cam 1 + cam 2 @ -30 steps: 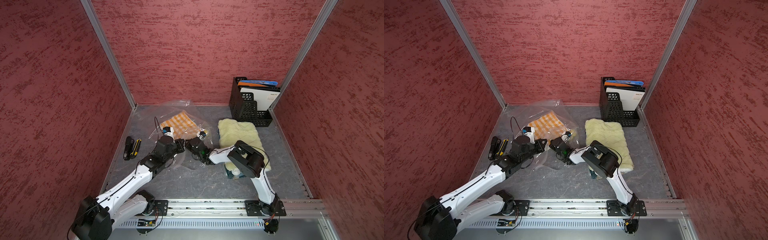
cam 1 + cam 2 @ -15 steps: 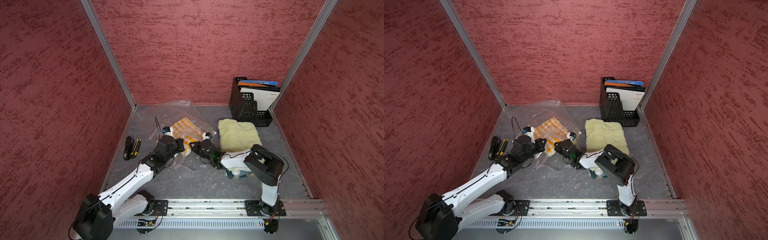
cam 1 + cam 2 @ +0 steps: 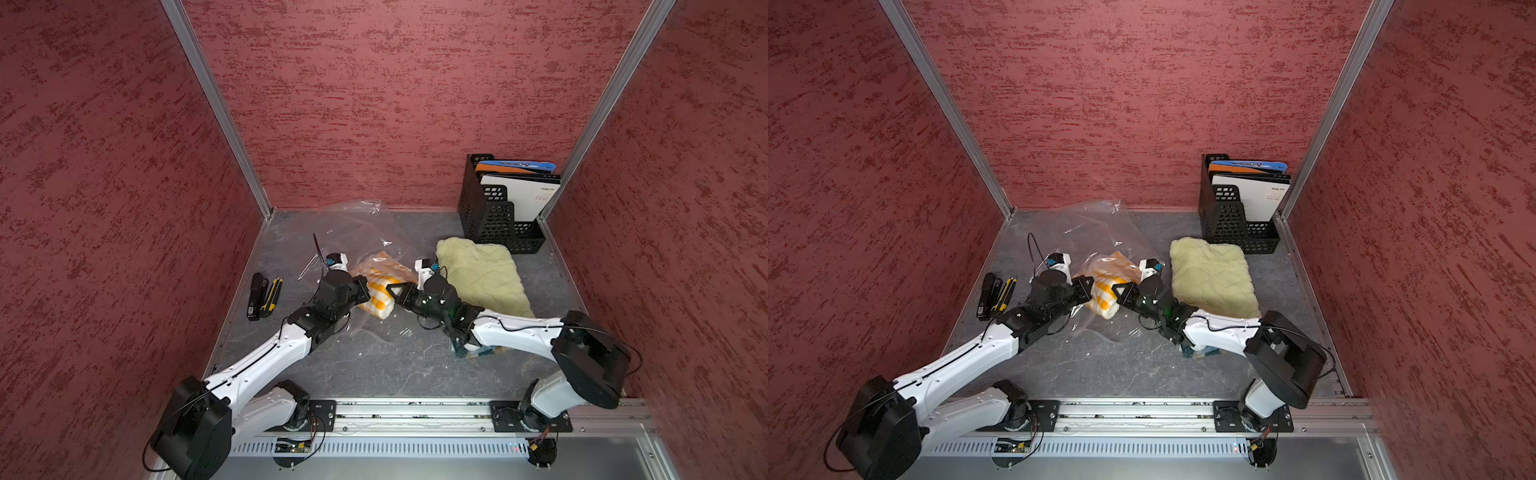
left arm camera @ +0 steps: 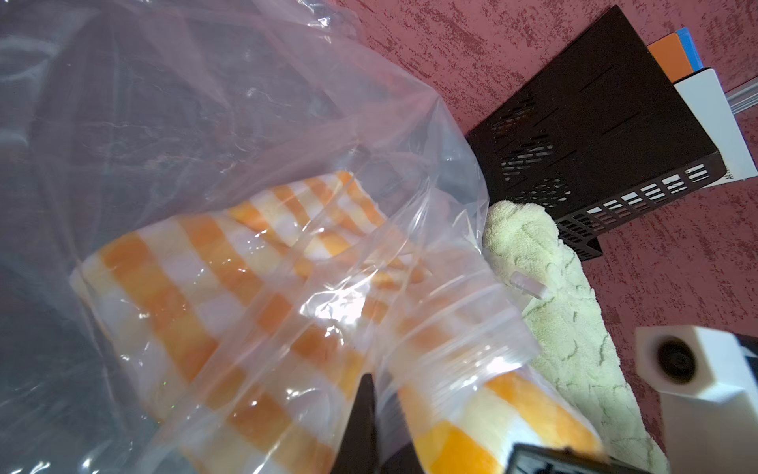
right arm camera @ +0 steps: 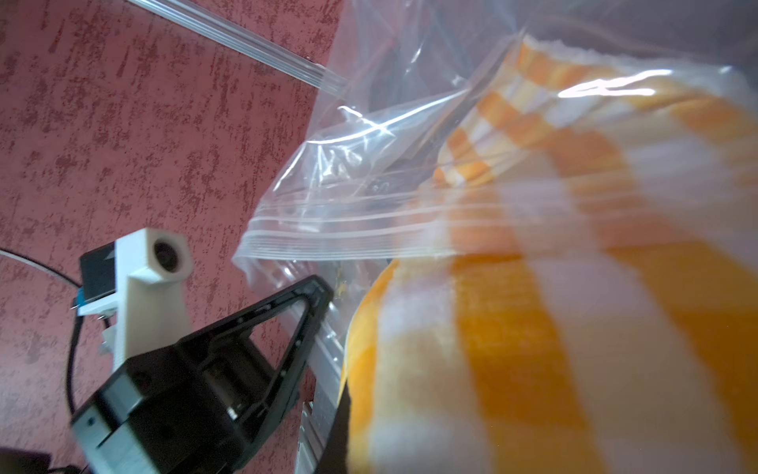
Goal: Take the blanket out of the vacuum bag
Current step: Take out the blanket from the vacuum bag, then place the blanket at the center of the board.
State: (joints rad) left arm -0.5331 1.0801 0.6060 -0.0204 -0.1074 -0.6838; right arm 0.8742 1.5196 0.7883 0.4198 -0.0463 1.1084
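Note:
The blanket (image 3: 376, 293) (image 3: 1105, 296), checked orange and white, lies half inside the clear crinkly vacuum bag (image 3: 357, 232) (image 3: 1088, 230) at the middle of the floor. Its near end sticks out of the bag's mouth. My left gripper (image 3: 365, 291) (image 4: 373, 381) is shut on the bag's zip-seal strip (image 4: 451, 361) at the mouth. My right gripper (image 3: 390, 291) (image 5: 352, 402) faces it from the right and is shut on the blanket's (image 5: 533, 328) exposed end. The right gripper's fingertips are hidden in the cloth. The rest of the bag trails slack toward the back wall.
A folded pale green cloth (image 3: 482, 278) lies right of the bag, under the right arm. A black mesh file holder (image 3: 498, 216) with folders stands in the back right corner. Black and yellow tools (image 3: 264, 295) lie by the left wall. A small blue item (image 3: 473, 351) sits beneath the right forearm.
The right arm's elbow has swung right and toward the front rail, and the blanket has slid toward the front, partly out of the bag's mouth. The left gripper has held its place on the bag.

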